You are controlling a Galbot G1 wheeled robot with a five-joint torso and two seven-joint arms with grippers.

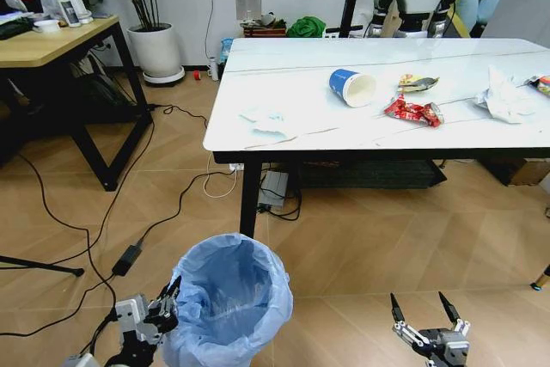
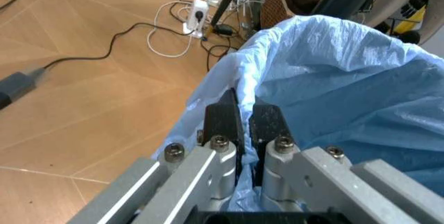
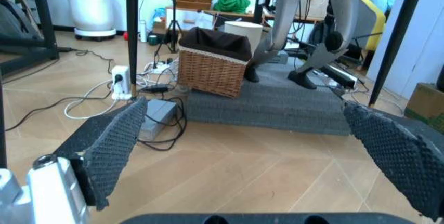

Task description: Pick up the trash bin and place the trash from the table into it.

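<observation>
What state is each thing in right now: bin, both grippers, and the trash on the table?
Bin: upright on the floor, bag open.
Left gripper: shut on the bin's bag rim.
Right gripper: open, empty, low over the floor.
Cup: on its side on the table.
Red wrapper: crumpled, on the table.
Tissue: crumpled, on the table.

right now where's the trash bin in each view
Head view: the trash bin sits at bottom centre-left, left gripper clamped on its rim.
Left wrist view: its blue liner spreads behind the pinching fingers.
Right wrist view: not in it.
Shared landmark: the white power strip on the floor.
</observation>
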